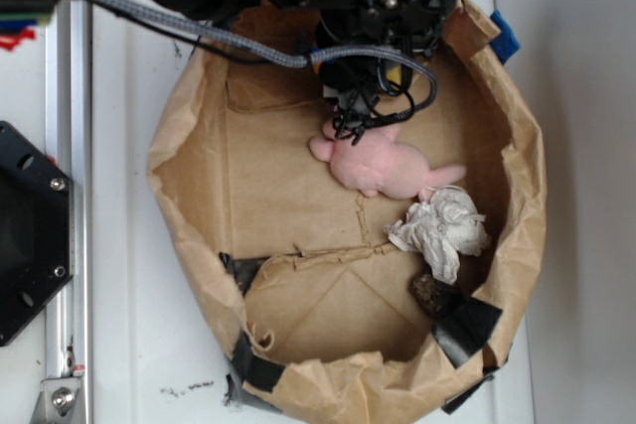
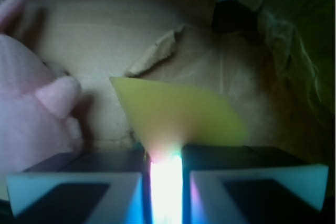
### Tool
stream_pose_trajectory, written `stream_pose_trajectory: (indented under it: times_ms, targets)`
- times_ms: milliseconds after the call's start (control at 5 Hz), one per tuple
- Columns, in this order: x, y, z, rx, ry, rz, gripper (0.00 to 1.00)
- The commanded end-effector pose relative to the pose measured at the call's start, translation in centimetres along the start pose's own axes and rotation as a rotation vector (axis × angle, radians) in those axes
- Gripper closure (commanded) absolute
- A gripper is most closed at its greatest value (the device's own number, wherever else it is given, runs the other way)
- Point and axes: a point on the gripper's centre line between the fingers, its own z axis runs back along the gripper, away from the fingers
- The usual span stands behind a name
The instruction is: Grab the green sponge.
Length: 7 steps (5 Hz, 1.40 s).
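My gripper [image 2: 166, 179] is clenched on the green sponge [image 2: 178, 111], pinching its near edge so the yellow block sticks out toward 12 o'clock. Pink plush [image 2: 31, 103] sits at 9, untouched, over the paper bag floor [image 2: 94, 40].

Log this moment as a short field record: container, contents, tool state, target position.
container: crumpled brown paper bag, open top, on a white table
contents: pink plush toy; crumpled white paper wad; mustard-yellow foam sponge
tool: the tool is low inside the bag, next to the plush
tool state: jaws nearly together, pinching the sponge's near edge
target position: sponge projects forward from the tool, right of the plush in the wrist view; mostly hidden under the arm in the exterior view
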Motion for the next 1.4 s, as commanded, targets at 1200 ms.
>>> stream_pose_trajectory:
  times_ms: [1200]
  targets:
    - [-0.1,-9.2,6.3,-0.108,-0.037,-0.031,1.0]
